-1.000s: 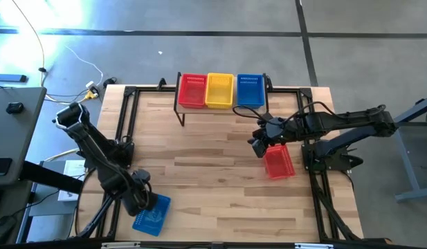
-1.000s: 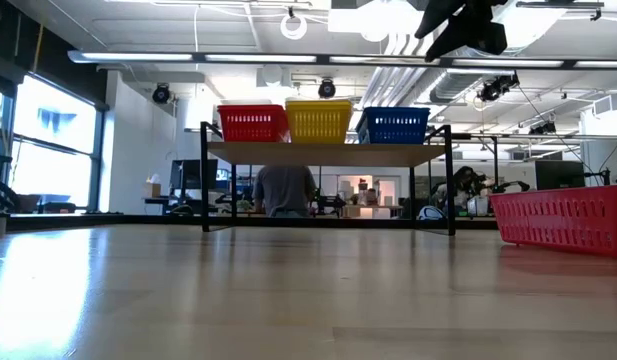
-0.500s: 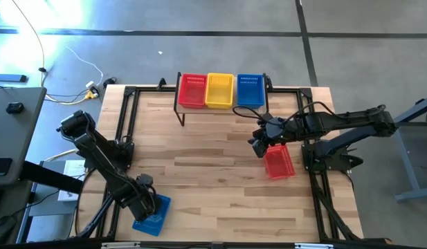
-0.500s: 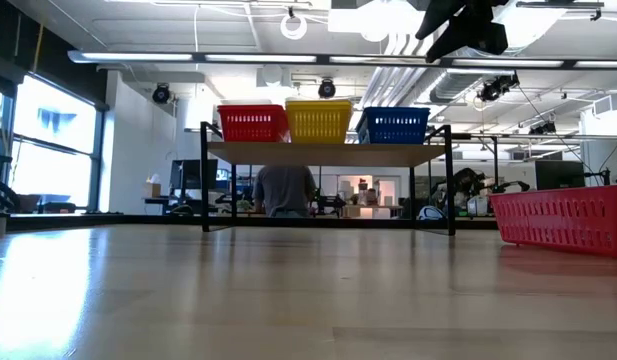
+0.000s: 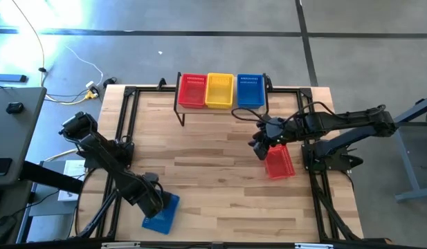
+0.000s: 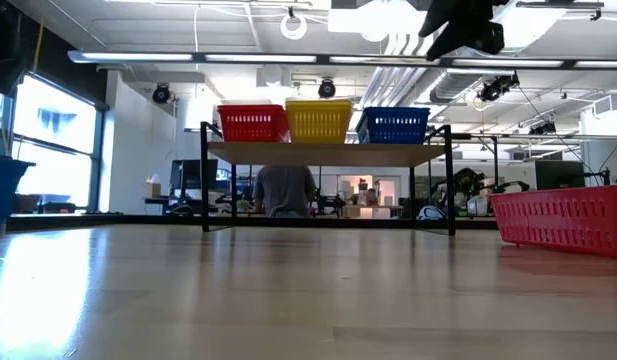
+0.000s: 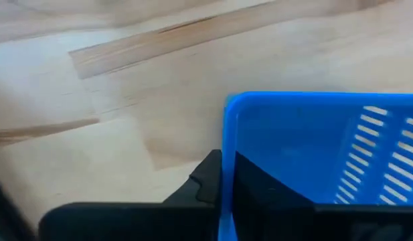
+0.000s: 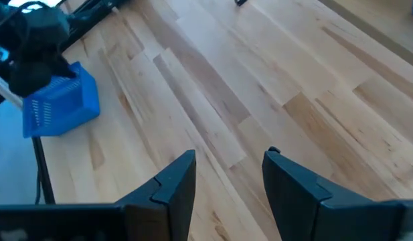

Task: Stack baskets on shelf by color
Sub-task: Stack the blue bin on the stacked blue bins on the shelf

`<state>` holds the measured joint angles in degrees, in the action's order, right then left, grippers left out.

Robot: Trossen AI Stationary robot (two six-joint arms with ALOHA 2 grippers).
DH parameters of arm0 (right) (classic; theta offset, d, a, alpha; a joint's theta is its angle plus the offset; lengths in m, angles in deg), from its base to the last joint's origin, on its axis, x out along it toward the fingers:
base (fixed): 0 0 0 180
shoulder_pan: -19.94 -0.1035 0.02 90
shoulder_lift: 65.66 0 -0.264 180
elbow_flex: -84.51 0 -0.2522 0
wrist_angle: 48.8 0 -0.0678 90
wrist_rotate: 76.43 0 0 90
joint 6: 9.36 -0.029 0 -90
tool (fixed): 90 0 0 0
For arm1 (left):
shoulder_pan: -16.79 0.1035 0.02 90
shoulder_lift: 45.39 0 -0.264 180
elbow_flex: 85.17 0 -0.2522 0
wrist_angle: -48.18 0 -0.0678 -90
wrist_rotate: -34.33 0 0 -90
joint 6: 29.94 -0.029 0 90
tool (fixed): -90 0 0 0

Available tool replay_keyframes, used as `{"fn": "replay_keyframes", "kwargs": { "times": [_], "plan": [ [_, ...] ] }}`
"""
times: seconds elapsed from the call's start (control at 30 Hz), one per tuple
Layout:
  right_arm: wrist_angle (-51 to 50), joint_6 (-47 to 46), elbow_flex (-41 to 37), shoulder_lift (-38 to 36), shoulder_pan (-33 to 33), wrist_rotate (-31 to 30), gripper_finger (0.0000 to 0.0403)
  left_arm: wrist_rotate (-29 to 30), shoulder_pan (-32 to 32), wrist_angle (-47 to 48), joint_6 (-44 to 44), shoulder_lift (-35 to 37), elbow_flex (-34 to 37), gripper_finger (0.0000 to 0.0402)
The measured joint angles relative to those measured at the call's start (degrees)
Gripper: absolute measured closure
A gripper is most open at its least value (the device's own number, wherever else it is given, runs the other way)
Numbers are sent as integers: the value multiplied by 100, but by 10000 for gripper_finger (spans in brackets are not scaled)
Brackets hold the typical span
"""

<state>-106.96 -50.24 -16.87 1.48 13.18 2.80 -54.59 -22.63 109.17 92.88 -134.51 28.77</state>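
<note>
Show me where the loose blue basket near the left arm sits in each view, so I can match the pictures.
High view: blue basket at the table's near-left edge, left gripper shut on its wall.
Low view: a blue sliver at the far left edge.
Left wrist view: fills the lower right, wall between the jaws.
Right wrist view: small, upper left.
Shared landmark: the left arm clamped on it; right gripper waits open.

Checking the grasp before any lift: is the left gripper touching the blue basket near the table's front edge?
Touching. In the left wrist view the left gripper has its jaws shut on the wall of the blue basket, one on each side of the rim.
</note>
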Motion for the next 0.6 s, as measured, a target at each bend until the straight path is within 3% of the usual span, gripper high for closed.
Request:
{"fn": "replay_keyframes", "kwargs": {
  "times": [0.23, 0.6],
  "plan": [
    [123, 406, 0, 0, 0, 266, 246, 383, 739, -117, -734, 9, -225, 398],
    [1574, 1548, 0, 2, -2, 1237, 246, 867, 2437, -112, -3138, 9, -764, 398]
  ]
}}
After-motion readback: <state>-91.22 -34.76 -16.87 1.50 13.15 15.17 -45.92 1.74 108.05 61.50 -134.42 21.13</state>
